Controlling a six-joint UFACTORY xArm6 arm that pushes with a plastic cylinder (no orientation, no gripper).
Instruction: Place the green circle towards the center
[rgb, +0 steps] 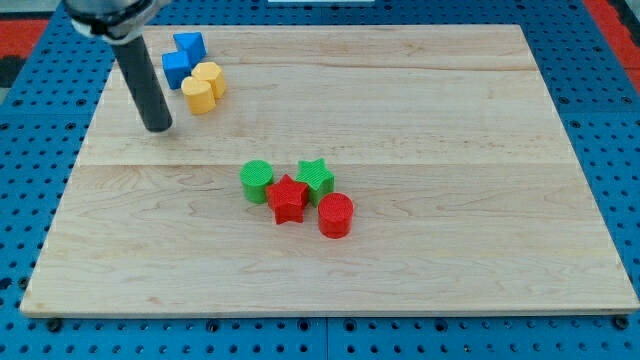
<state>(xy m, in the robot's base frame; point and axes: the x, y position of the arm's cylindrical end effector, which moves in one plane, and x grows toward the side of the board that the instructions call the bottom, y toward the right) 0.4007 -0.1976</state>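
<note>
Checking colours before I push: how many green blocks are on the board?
2. The green circle sits near the centre, touching the red star's left; the green star is just right of it. None seem hidden.

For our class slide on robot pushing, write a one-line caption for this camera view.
My tip stands upper left of the green circle block, which touches the red star block on the wooden board.

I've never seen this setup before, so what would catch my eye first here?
A tight cluster near the board's middle: green circle, red star, green star, red circle. At the view's upper left, my tip stands left of the yellow block and blue block.
</note>
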